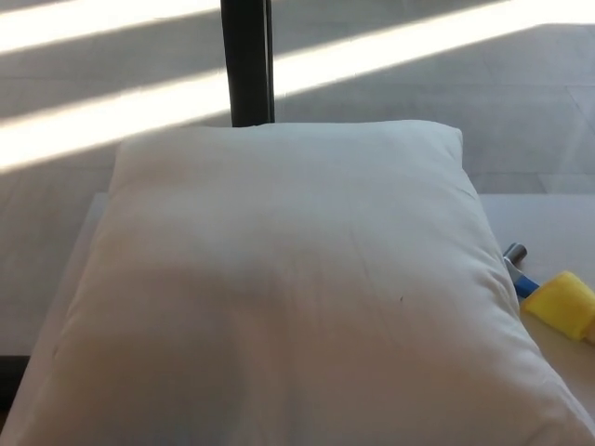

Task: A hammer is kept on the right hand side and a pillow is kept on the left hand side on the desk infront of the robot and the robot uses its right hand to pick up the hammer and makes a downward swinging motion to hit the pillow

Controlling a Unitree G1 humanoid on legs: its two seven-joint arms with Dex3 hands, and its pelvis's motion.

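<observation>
Pillow: the white pillow (pixel 288 288) is lying flat on the tabletop and is filling most of the head view, from the near edge to well above the middle; its surface is showing soft creases and a tiny dark speck on the right part.
Hammer: the hammer (pixel 548 295) is lying on the tabletop just beside the right edge of the pillow; only a yellow part, a blue part and a small metal end are showing, and the rest is going out of the picture.
Tabletop: the pale tabletop (pixel 548 223) is showing at the right of the pillow.
Hands: no hand is appearing, so I cannot tell how the fingers are standing.
Floor: the grey floor (pixel 112 74) behind is carrying bright sun stripes.
Post: a dark post (pixel 246 60) is standing upright behind the far edge of the pillow.
</observation>
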